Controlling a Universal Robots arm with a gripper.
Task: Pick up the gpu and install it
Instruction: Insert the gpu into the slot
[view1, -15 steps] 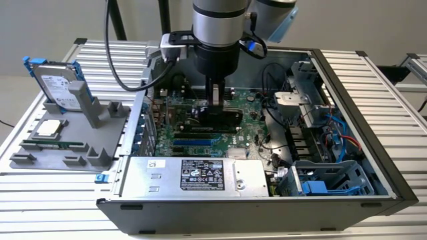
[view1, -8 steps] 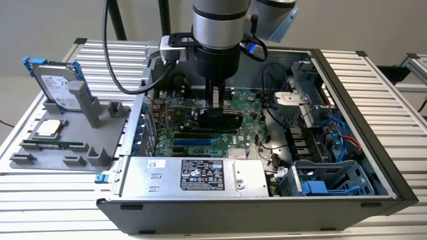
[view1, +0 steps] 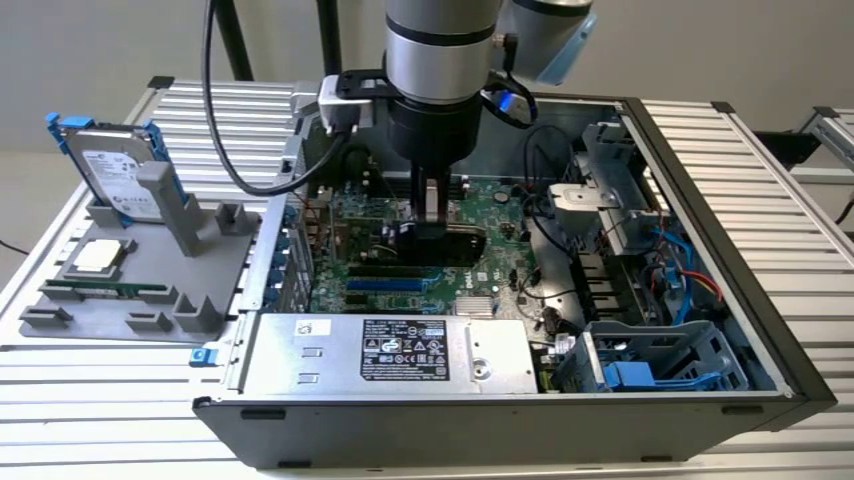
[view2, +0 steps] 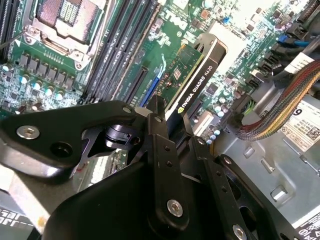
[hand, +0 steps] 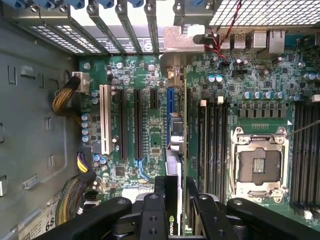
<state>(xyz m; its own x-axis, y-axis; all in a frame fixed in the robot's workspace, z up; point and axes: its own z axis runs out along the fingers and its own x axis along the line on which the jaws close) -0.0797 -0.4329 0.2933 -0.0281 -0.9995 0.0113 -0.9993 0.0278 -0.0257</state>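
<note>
Gripper state: I read my gripper (view2: 167, 122) as clamped on the gpu (view2: 192, 80); in the second wrist view the black fingers (view2: 161, 150) close on either face of the card's near end.

Location of the gpu: held on edge inside the open computer case (view1: 747, 300), directly over the green motherboard (view1: 387, 215). In the exterior view the card (view1: 447, 240) hangs straight below the arm's wrist, at the middle of the board.

Long axis: the card runs straight out from between the fingers, parallel to the expansion slots. In the first wrist view its thin top edge (hand: 175, 150) lies along the blue slot (hand: 170, 102), with the metal end pointing toward the rear bracket openings (hand: 125, 25) of the case.

Governing relation: card to slot. I judge the card to be lined up over the blue slot, beside the black slots (hand: 136, 122) and between these and the memory slots (hand: 210, 140). I cannot tell whether its lower edge already touches the slot or is apart from it.

Stage of work: pick-up done; seating not confirmed.

Bystanders: hard drive (view1: 114, 165) and memory stick (view1: 107, 290) rest on the grey holder (view1: 80, 320) at the exterior view's left, well apart from the gripper.
</note>
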